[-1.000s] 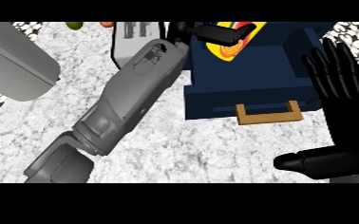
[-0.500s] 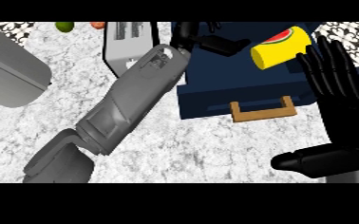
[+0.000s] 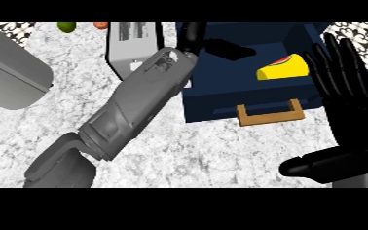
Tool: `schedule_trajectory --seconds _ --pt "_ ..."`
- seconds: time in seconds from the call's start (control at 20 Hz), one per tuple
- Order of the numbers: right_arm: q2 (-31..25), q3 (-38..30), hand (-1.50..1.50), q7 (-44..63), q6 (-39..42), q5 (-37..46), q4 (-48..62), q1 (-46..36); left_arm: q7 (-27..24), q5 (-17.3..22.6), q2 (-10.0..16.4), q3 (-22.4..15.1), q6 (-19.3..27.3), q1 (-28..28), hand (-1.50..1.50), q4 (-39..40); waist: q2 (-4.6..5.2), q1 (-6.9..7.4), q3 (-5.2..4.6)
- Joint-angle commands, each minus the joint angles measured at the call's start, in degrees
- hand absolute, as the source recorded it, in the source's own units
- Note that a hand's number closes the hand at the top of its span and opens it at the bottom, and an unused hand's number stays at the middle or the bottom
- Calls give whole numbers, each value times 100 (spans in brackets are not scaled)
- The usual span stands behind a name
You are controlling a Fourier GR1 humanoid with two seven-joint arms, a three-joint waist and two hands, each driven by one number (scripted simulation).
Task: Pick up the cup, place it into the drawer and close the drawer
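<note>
The left hand [image 3: 215, 46] is reaching over the open drawer [image 3: 223, 102], its fingers stretching loosely toward the right and closing on nothing. The cup [image 3: 284, 69] is lying on its side inside the drawer, just right of those fingertips and apart from them. The handle [image 3: 267, 114] is sitting below this hand, on the drawer's near front. The right hand [image 3: 348, 122] is resting at the view's right edge, fingers spread and pointing up, with the cup lying just left of them.
</note>
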Motion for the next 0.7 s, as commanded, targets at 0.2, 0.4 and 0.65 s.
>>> schedule_trajectory --seconds 0.2,0.4,0.65 --pt "-141 -272 -150 194 226 -587 -80 294 -455 649 0 268 -110 -25 -150 -777 -116 316 -4" --pt "-108 -154 150 145 297 -580 -425 480 -401 748 251 736 -752 164 -150 -709 -143 514 -7" --pt "-674 20 150 555 726 -356 -984 676 -402 707 500 886 -442 537 -150 -1191 -182 588 -12"
